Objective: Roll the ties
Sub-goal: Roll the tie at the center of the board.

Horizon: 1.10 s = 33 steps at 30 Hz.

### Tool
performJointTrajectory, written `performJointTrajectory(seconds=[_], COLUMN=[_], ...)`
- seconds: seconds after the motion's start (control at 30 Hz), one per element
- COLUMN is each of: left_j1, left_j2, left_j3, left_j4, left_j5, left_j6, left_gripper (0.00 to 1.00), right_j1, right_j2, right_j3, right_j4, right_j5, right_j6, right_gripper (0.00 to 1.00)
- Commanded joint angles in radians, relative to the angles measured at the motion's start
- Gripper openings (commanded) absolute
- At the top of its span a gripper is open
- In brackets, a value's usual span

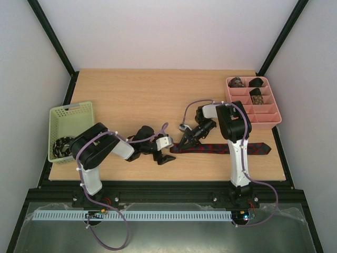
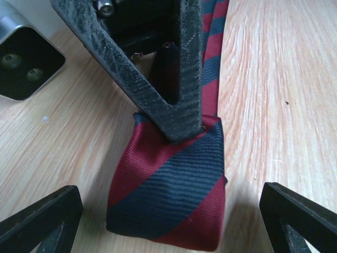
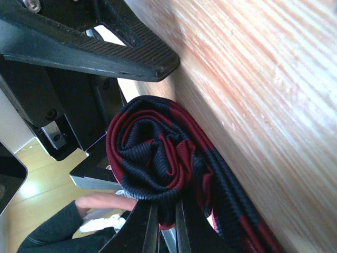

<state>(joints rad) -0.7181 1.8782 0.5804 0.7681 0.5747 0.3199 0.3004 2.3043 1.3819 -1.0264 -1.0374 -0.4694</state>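
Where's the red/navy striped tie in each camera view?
Top external: striped tie lies flat on the table, near right, crossing under the right arm.
Left wrist: its rolled end sits bottom centre.
Right wrist: the coil fills the centre.
Shared landmark: right tool, shut on the rolled end.

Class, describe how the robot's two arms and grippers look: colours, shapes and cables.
Both the left arm and right arm have black joints and white links, with lilac cables looping along them. The left gripper and right gripper are black, with triangular, ribbed fingers.
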Motion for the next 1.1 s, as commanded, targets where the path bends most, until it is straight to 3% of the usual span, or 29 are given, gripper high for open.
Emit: performJointTrajectory(seconds=[0.0, 0.2, 0.43, 0.63, 0.7, 0.77, 0.83, 1.07], left_j1=[-0.003, -0.011, -0.048, -0.053, -0.055, -0.055, -0.056, -0.073], left_j2=[0.046, 0.115, 0.157, 0.141, 0.128, 0.124, 0.124, 0.127], left_j3=[0.010, 0.078, 0.121, 0.092, 0.076, 0.069, 0.063, 0.082], left_j4=[0.132, 0.093, 0.062, -0.021, -0.061, -0.110, -0.127, -0.140], left_j5=[0.002, 0.103, 0.036, -0.030, -0.047, -0.053, -0.054, -0.063], left_j6=[0.025, 0.062, 0.037, 0.060, 0.082, 0.103, 0.114, 0.102], left_gripper=[0.96, 0.84, 0.65, 0.36, 0.29, 0.26, 0.26, 0.25], right_j1=[-0.014, -0.014, -0.014, -0.017, -0.021, -0.026, -0.027, -0.019], right_j2=[0.080, 0.092, 0.075, 0.040, 0.010, -0.019, -0.049, -0.100], right_j3=[-0.034, -0.016, -0.017, -0.015, -0.022, -0.023, -0.034, -0.061], right_j4=[0.099, 0.096, 0.098, 0.087, 0.091, 0.088, 0.078, 0.066], right_j5=[0.234, 0.252, 0.235, 0.216, 0.218, 0.216, 0.201, 0.152], right_j6=[0.013, 0.005, 0.010, 0.018, 0.038, 0.066, 0.080, 0.089], right_gripper=[0.01, 0.01, 0.01, 0.02, 0.14, 0.24, 0.27, 0.10])
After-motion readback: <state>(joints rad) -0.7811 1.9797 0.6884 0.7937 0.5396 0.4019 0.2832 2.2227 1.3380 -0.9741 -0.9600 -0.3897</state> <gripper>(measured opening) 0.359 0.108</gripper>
